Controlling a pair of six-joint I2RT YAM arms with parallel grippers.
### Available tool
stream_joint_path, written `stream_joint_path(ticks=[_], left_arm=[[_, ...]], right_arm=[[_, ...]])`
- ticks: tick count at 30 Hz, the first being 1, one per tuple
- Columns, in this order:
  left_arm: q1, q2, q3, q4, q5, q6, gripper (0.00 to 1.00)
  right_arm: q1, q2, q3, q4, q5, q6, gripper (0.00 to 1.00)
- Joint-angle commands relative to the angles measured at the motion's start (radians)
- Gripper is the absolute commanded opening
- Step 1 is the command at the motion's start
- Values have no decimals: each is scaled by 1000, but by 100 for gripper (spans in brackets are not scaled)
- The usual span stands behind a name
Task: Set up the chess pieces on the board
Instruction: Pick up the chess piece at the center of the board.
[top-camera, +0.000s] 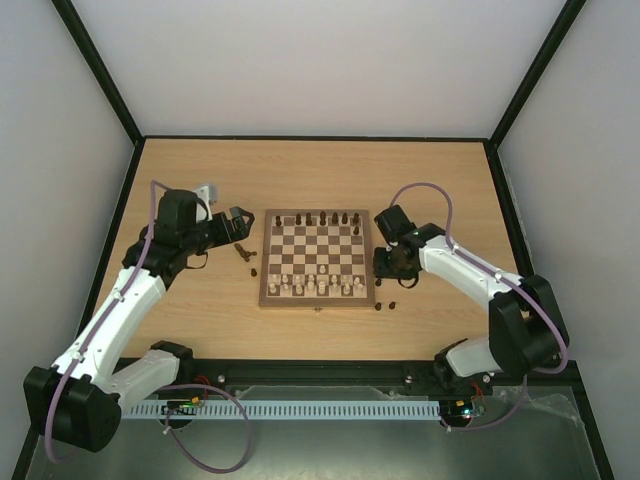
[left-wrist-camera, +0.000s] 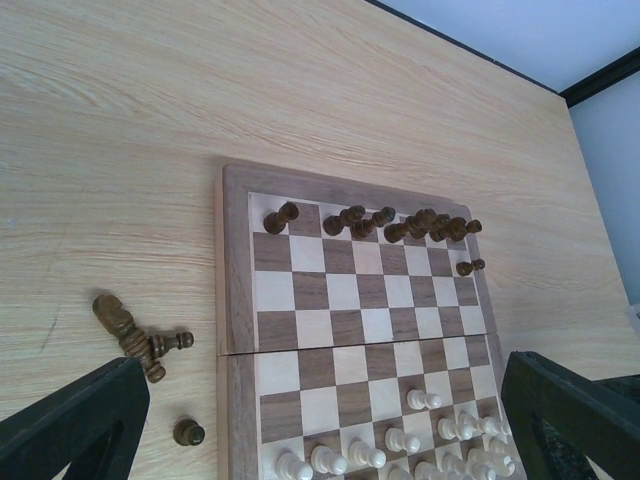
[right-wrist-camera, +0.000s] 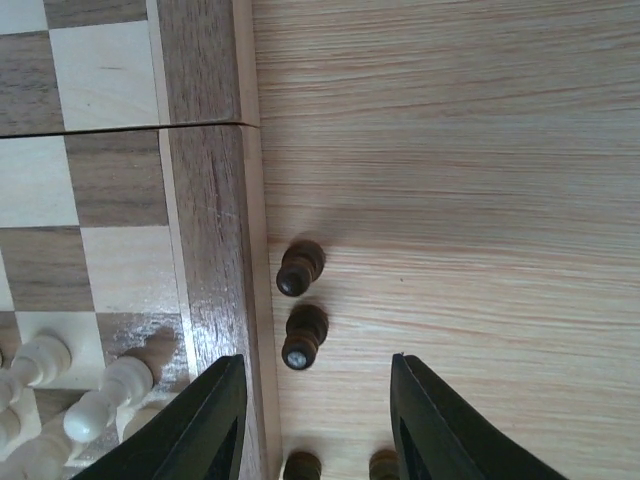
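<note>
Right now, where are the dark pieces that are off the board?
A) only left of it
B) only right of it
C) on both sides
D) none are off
C: some dark pieces lie left of the board, and others stand just off its right edge.

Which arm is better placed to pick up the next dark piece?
Probably right. The right gripper hangs open directly over dark chess pieces beside the board; the left gripper, also open, has its loose pieces off to one side.

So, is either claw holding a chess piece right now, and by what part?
Nothing is held. The left gripper and right gripper both stand open and empty; dark chess pieces lie on the table near the right one.
</note>
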Motion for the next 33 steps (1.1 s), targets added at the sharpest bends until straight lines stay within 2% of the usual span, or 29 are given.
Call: stream_joint_path(ticks=[1,17,33], left_arm=[[6,-29,-9,0,10,0,99],[6,-25,-6,2,5,1,100],[6,-19,-10,10,8,1,99]], right_arm=[[8,57,10,23,-17,-7,40],[6,178,59,52,38,-27,30],[6,218,71,55,54,-31,21]])
